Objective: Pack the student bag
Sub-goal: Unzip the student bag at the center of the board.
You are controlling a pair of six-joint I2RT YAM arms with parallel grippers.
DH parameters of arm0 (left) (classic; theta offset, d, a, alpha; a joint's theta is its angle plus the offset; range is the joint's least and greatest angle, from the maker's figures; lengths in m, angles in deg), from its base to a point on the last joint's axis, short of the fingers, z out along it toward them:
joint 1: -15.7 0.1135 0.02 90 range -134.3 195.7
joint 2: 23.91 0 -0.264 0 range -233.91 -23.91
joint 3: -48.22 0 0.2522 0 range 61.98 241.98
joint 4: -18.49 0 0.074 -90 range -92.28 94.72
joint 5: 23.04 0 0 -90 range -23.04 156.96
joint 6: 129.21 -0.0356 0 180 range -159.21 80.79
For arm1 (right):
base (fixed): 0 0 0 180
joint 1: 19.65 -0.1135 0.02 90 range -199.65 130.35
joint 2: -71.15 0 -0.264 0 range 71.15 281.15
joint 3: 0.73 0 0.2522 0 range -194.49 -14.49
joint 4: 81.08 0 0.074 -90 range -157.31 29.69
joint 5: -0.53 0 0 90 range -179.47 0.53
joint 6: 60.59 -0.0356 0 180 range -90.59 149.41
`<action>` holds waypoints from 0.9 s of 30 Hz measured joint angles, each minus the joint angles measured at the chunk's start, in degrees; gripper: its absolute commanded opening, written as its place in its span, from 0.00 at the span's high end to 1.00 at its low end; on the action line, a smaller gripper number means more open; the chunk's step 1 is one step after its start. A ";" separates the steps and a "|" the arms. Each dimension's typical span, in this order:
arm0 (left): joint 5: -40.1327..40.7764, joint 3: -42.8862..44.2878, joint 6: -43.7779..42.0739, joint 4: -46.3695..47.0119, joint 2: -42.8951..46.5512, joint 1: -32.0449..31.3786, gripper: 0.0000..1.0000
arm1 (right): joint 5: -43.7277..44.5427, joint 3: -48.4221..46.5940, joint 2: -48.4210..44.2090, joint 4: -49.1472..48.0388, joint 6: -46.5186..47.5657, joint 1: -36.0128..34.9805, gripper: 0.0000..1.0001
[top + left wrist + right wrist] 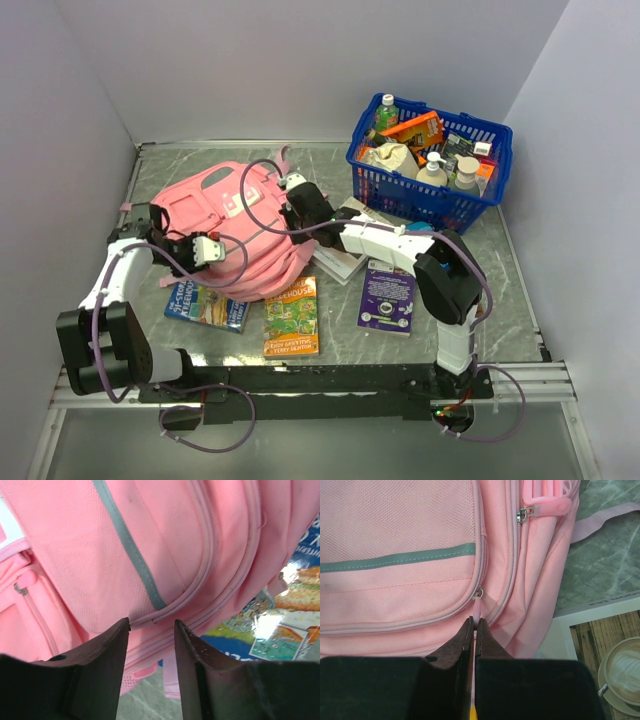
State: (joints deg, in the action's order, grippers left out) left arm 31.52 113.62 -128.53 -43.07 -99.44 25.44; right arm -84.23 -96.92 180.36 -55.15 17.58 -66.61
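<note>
The pink student bag lies flat on the left half of the table. It fills the left wrist view and the right wrist view. My right gripper is at the bag's right side. In the right wrist view it is shut on the pale pink zipper pull of a front pocket. My left gripper is at the bag's near left edge. In the left wrist view it is open, with its tips at the bag's piped seam; whether they touch it is unclear.
A blue book lies partly under the bag, and shows in the left wrist view. An orange-green book, a purple book and a white book with a coffee picture lie nearby. A blue basket of items stands back right.
</note>
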 measured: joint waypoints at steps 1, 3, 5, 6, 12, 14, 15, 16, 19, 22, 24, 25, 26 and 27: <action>-0.46 0.00 -1.14 -0.02 0.00 0.52 0.51 | -0.44 0.00 -0.11 -0.09 -0.13 0.15 1.00; -1.20 0.00 -2.91 0.26 0.02 1.57 0.50 | -1.29 0.00 -0.31 -0.20 -0.35 0.42 1.00; -2.19 -0.22 -4.48 0.96 0.28 2.16 0.45 | -2.05 0.00 -0.33 -0.28 -0.46 0.52 1.00; -2.54 -0.81 -5.38 1.79 0.83 2.23 0.44 | -2.40 0.00 -0.33 -0.33 -0.52 0.55 1.00; -4.72 -3.58 -10.69 2.56 2.78 2.12 0.48 | -3.80 0.00 -0.33 -0.50 -0.59 0.63 1.00; -4.68 -3.63 -12.20 2.43 2.51 1.60 0.58 | -4.28 0.00 -0.33 -0.61 -0.74 0.63 1.00; -4.35 -3.69 -12.46 2.34 2.49 1.36 0.63 | -4.35 0.00 -0.33 -0.59 -0.74 0.63 1.00; -3.93 -3.87 -12.66 2.23 2.49 0.94 0.72 | -4.35 0.00 -0.33 -0.61 -0.74 0.66 1.00; -2.40 -4.96 -13.16 2.43 2.27 -0.11 0.88 | -4.52 0.00 -0.33 -0.63 -0.76 0.79 1.00; -1.68 -5.03 -11.96 3.26 1.66 -1.27 0.99 | -4.63 0.04 -0.37 -0.94 -0.79 0.98 1.00; -2.03 -4.33 -9.29 3.67 0.94 -2.08 0.99 | -4.44 0.76 -0.66 -1.97 -0.96 1.22 1.00; -2.43 -3.67 -7.41 3.56 0.42 -2.25 0.99 | -4.20 1.29 -0.85 -2.49 -1.03 1.29 1.00; -3.10 -2.43 -4.87 3.26 -0.46 -2.43 0.99 | -3.93 1.99 -1.14 -2.99 -1.18 1.31 1.00; -3.89 -1.31 -2.54 3.04 -1.27 -2.49 0.99 | -3.26 3.08 -1.53 -3.87 -1.22 1.31 1.00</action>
State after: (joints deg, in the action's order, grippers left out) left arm 27.63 112.30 -131.07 -40.03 -100.70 22.94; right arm -87.49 -93.84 178.83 -59.02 16.35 -65.29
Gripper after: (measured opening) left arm 0.053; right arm 0.021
